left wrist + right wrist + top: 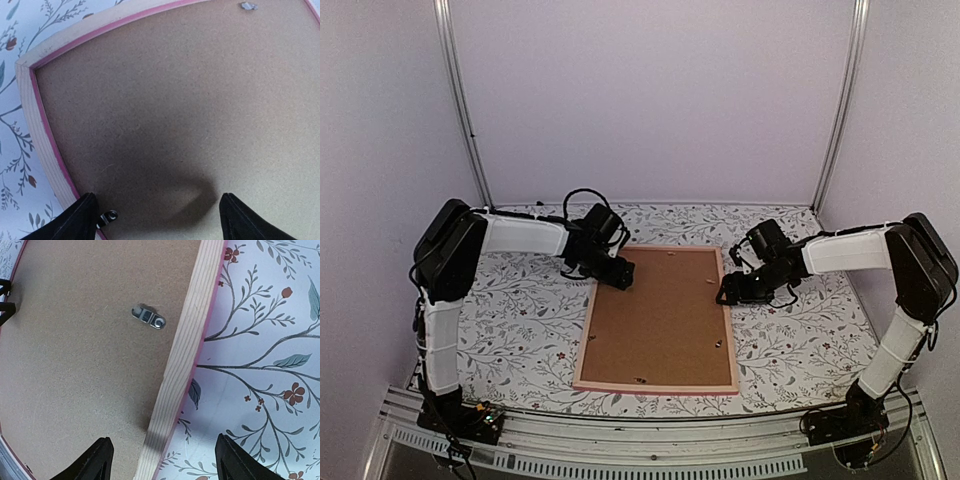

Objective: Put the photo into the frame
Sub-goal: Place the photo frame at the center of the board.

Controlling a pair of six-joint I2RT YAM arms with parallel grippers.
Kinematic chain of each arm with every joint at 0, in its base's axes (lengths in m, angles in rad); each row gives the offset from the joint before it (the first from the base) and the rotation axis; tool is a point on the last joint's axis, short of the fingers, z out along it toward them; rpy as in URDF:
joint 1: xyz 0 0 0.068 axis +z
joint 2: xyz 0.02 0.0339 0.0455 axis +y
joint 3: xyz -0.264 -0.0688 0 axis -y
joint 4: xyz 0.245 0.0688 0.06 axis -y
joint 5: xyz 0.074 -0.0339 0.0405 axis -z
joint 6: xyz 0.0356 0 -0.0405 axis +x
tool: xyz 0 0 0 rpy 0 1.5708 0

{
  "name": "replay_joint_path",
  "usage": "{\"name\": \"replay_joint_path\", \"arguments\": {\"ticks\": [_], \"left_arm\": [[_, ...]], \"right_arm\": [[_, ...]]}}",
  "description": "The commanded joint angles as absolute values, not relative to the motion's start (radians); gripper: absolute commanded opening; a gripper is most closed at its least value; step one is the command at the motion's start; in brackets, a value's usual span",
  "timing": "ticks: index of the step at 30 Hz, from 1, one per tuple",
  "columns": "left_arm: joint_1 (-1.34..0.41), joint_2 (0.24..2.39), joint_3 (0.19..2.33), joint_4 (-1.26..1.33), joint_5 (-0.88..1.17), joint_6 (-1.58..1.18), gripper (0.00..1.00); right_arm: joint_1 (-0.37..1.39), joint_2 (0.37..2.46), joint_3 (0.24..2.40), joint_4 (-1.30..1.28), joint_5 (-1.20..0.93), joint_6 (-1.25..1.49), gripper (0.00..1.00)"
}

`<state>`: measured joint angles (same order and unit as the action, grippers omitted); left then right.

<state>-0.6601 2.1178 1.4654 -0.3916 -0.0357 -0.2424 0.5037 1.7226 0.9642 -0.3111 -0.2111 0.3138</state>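
Pale-wood, pink-edged frame [182, 355] lies flat, fibrous brown backing board [655, 320] inside. L gripper [620, 275] over frame's far-left corner, R gripper [728, 293] over its right rail; both claws apart.

**A robot test cell in a lab**

This is a lab-style robot cell, not a lived-in room. Plain white panels [650, 100] close it in at the back and on both sides, joined by bare aluminium uprights [461, 110] in the corners. The counter [510, 320] wears a floral-print cover. Along its near edge runs a slotted metal rail [650, 440], and bolted there are the left arm [520, 235] and the right arm [850, 250], black with white sleeves. Loose black cables [578, 196] loop off the joints, and exposed wiring [850, 432] bunches at the right arm's base.
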Motion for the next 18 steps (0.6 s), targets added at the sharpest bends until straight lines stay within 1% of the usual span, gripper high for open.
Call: {"name": "replay_joint_path", "arguments": {"ticks": [1, 8, 13, 16, 18], "left_arm": [[-0.661, 2.078, 1.411, -0.493, -0.008, -0.31, 0.85], [-0.66, 2.004, 1.36, -0.453, 0.069, -0.319, 0.82], [-0.657, 1.938, 1.331, -0.416, 0.006, -0.306, 0.82], [-0.654, 1.918, 1.315, -0.393, -0.036, -0.294, 0.86], [-0.651, 1.922, 1.312, -0.39, -0.045, -0.287, 0.86]], "right_arm": [[0.502, 1.701, 0.946, -0.292, -0.22, 0.323, 0.74], [0.502, 1.686, 0.926, -0.281, -0.23, 0.332, 0.74], [0.502, 1.683, 0.921, -0.279, -0.229, 0.333, 0.74], [0.502, 1.684, 0.923, -0.279, -0.23, 0.331, 0.74], [0.502, 1.687, 0.925, -0.279, -0.231, 0.332, 0.74]]}}
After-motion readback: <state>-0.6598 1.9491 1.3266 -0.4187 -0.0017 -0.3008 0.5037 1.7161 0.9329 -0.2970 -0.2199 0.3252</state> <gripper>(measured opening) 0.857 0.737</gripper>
